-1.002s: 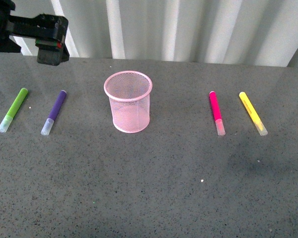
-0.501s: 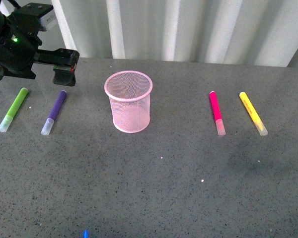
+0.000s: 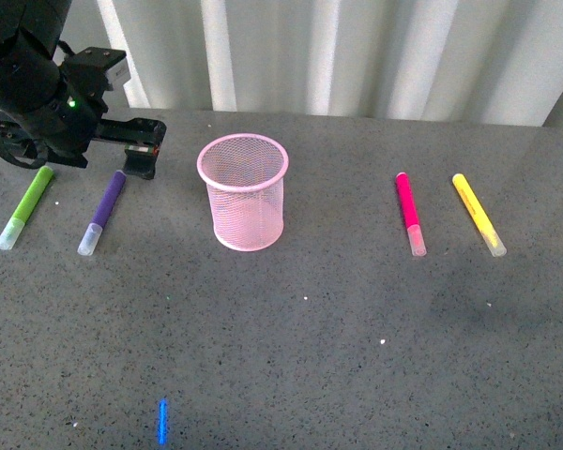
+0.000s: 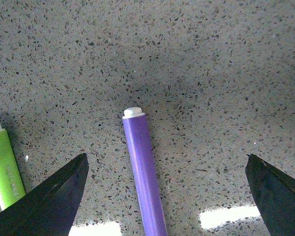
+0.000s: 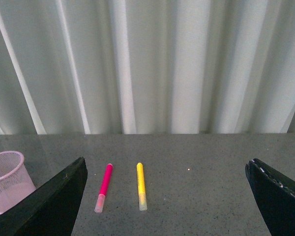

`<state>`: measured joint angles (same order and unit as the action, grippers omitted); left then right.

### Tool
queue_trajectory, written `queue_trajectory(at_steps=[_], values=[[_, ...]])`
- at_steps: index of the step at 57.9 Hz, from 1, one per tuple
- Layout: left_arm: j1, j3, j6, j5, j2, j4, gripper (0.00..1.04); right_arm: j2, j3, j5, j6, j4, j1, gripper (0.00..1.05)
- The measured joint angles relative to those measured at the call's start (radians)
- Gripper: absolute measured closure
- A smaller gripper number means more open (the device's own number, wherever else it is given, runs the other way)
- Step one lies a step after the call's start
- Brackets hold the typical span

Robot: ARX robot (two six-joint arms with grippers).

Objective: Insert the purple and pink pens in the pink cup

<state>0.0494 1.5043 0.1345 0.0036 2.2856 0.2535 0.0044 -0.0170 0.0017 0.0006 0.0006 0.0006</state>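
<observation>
Handling: purple pen (image 4: 143,177) light, rigid, smooth barrel, may roll; grip mid-barrel, across length. Left claw (image 3: 143,152) spread wide over its uncapped end.

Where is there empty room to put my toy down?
The table's whole near part is bare. Also the gap between the pink cup and the pink pen. Crowded on the left: the left gripper hangs over the purple pen, beside the green pen.
</observation>
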Motion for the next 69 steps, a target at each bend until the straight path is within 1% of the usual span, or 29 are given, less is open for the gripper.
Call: queue_trajectory(at_steps=[18,55,58,67,69], values=[[-0.003,0.074,0.0,-0.004,0.068,0.015,0.07,0.0,0.0,0.0,0.0,0.0,0.0,0.07],[-0.015,0.117,0.021,-0.023,0.131,0.032,0.07,0.0,0.0,0.0,0.0,0.0,0.0,0.07],[-0.015,0.118,0.022,-0.022,0.132,0.032,0.1,0.0,0.0,0.0,0.0,0.0,0.0,0.07],[-0.01,0.127,0.013,-0.017,0.137,0.053,0.33,0.0,0.0,0.0,0.0,0.0,0.0,0.07],[-0.01,0.129,0.012,-0.017,0.138,0.056,0.37,0.0,0.0,0.0,0.0,0.0,0.0,0.07]])
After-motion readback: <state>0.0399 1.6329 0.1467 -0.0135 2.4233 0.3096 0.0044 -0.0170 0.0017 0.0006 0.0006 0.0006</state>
